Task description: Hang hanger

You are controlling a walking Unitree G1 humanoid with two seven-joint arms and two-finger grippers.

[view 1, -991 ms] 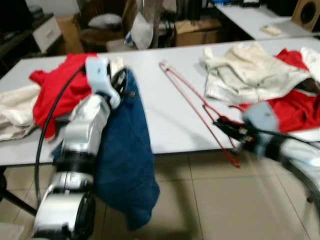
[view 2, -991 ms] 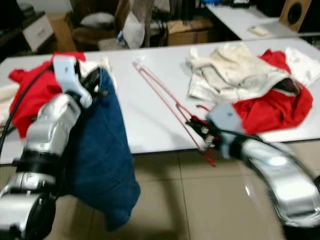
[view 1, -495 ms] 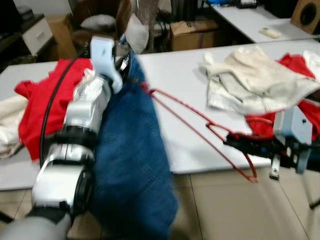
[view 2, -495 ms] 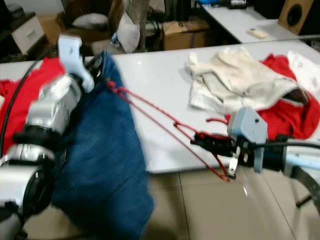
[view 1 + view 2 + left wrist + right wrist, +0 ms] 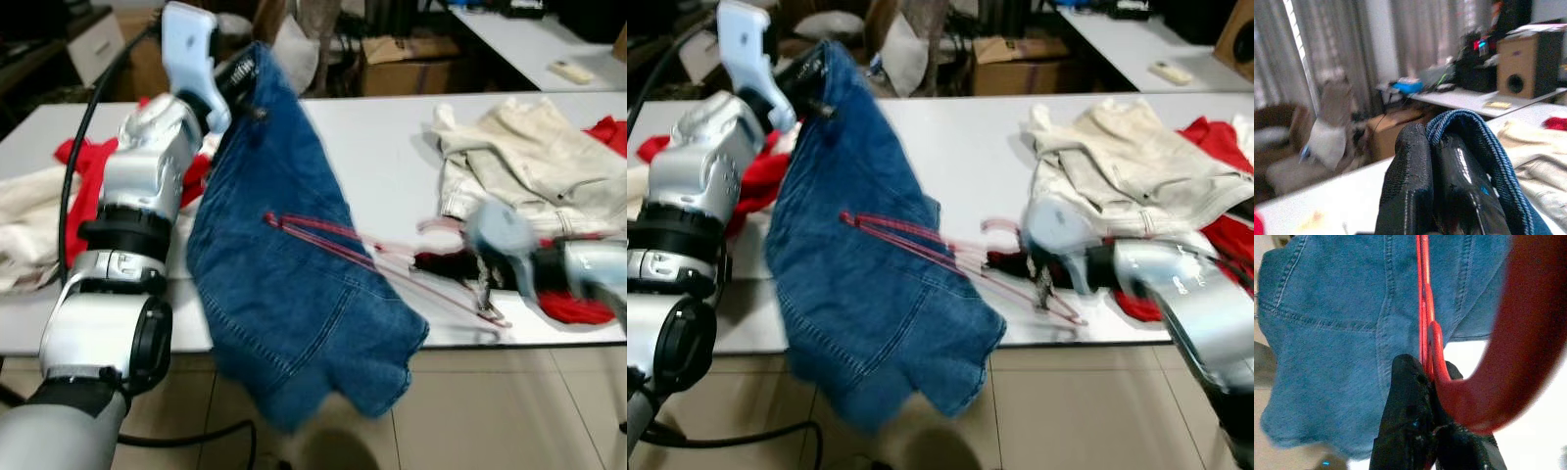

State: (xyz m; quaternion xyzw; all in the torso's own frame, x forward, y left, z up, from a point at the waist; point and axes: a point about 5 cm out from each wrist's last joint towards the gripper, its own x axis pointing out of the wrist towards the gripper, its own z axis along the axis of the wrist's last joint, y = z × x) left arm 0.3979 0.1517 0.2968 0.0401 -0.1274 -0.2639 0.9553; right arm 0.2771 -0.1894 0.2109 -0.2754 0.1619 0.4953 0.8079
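While the left gripper point(image 5: 1437, 188) is raised above the far-left part of the white table point(image 5: 382, 127), its 2 black fingers point(image 5: 1410, 181) are pinched together on the waistband of a pair of blue denim shorts point(image 5: 294, 284), which hang down past the table's near edge toward the tiled floor point(image 5: 509, 411). The right gripper point(image 5: 1425, 431) is clamped on a red wire hanger point(image 5: 950, 255) close to its hook end. The hanger's long axis runs nearly level, from the right gripper at the table's near edge leftward across the front of the shorts, with its far tip lying against the denim about halfway down the garment. The hook curls up just beside the right gripper. In the right wrist view the 2 red wires run straight away from the fingers over the denim.

Behind the right gripper a cream jacket point(image 5: 529, 166) lies on the table, with red cloth point(image 5: 568, 305) at its near side. Red and cream garments point(image 5: 39, 215) are heaped behind the left arm. The middle of the tabletop between the shorts and the jacket is bare.
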